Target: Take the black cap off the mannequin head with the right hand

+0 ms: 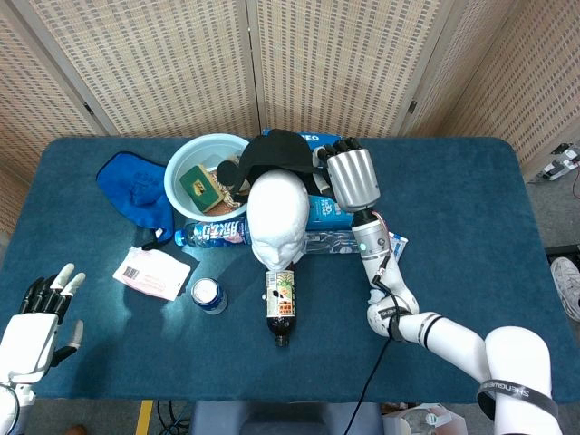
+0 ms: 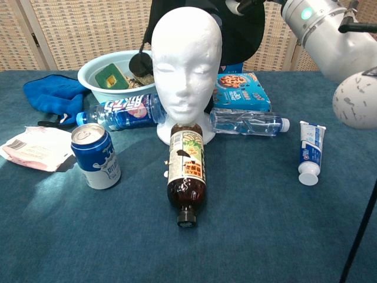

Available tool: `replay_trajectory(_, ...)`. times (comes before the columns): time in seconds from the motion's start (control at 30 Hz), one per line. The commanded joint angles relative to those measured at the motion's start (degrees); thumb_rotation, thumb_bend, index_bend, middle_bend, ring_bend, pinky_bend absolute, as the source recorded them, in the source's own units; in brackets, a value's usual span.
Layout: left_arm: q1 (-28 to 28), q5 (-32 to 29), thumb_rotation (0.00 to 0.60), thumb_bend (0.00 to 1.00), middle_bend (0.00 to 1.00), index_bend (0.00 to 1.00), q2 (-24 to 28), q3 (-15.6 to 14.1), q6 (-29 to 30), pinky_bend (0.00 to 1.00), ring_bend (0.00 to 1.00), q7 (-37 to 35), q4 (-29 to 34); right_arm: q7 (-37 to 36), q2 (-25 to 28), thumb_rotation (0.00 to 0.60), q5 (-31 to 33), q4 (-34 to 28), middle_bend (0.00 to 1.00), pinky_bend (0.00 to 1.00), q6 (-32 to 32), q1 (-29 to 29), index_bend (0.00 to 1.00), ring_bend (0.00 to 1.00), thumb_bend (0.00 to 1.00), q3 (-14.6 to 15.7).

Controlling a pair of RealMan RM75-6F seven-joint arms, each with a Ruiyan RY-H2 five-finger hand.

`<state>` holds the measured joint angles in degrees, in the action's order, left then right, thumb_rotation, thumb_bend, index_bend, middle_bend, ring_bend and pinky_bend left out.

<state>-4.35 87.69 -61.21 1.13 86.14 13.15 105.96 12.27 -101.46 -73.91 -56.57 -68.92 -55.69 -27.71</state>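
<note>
The white mannequin head (image 1: 277,216) (image 2: 186,56) stands bare at the table's middle. My right hand (image 1: 344,174) is raised behind it and grips the black cap (image 1: 281,153) (image 2: 241,35), which hangs off the head, behind and above it. In the chest view only the forearm (image 2: 321,32) and a bit of the hand at the top edge show. My left hand (image 1: 41,317) is held open, fingers spread, above the near left corner of the table.
A light blue bowl (image 1: 186,156) with small items, an Oreo box, a cookie box (image 2: 244,88), a blue bottle (image 2: 121,112), a clear bottle (image 2: 247,122), a brown bottle (image 2: 186,177), a blue can (image 2: 95,154), a tube (image 2: 307,152), a blue cloth (image 1: 136,186) and a packet (image 1: 151,272) surround the head.
</note>
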Motion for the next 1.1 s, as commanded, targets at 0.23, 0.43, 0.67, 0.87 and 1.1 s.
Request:
replay_trajectory(0.23,0.69,-0.28,0.600,0.49,0.00,0.08,0.22,-0.16,0.73,0.00,0.00,-0.75,-0.50,1.68,1.70,0.600,1.18,1.46,0.60,0.41,-1.09,-1.58,0.79,0.47,0.72,-1.33)
replay_trajectory(0.43,0.43,0.23,0.600,0.49,0.00,0.08,0.27,-0.03,0.61,0.00,0.00,-0.96,-0.49,1.53,6.08,0.600,0.90,-0.83,0.60,0.41,-2.68,0.87,0.79,0.47,0.72,-0.46)
replay_trajectory(0.67,-0.11,0.98,0.600,0.49,0.00,0.08,0.07,0.05,0.17,0.00,0.00,-0.61,-0.22,2.62,11.86,0.600,-0.19,-4.24,0.60,0.41,-4.86,4.70,0.79,0.47,0.72,1.64)
replay_trajectory(0.87,-0.39,1.16,0.600,0.49,0.00,0.08,-0.08,0.08,-0.17,0.00,0.00,-0.46,-0.12,3.12,15.61,0.600,-1.30,-4.81,0.60,0.41,-5.07,8.38,0.79,0.47,0.72,5.18)
replay_trajectory(1.1,-0.65,1.03,0.600,0.49,0.00,0.08,-0.33,0.07,-0.64,0.00,0.00,-0.13,-0.14,1.78,17.39,0.600,-2.05,-2.19,0.60,0.41,-4.31,11.92,0.79,0.47,0.72,9.06)
